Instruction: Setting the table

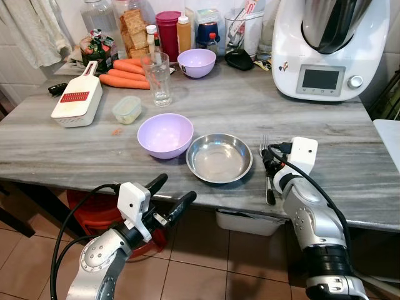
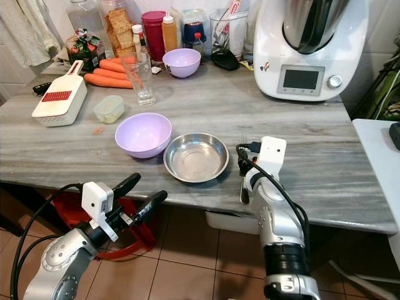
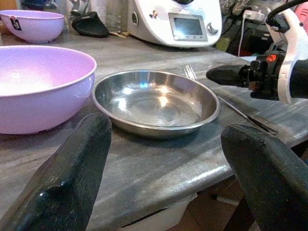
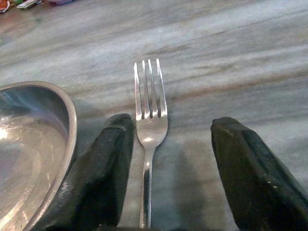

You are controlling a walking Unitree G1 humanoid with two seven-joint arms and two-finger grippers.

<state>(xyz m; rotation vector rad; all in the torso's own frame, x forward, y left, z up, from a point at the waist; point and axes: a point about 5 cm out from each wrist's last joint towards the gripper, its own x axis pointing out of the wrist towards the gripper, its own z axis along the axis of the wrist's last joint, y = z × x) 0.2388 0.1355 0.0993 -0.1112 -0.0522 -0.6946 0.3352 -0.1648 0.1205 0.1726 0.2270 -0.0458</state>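
Between the spread fingers of the right gripper: fork flat on the grey table, just beside the steel bowl.
Fork handle partly hidden under the right wrist; contact with the near finger unclear. Right forearm reaches up over the table edge. Left gripper hovers just off the edge, fingers apart, aimed at the steel bowl and the lilac bowl.

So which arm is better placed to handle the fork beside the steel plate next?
The right. The right gripper is over the fork, open fingers either side of its handle, by the steel plate. The left gripper hovers off the table's front edge.
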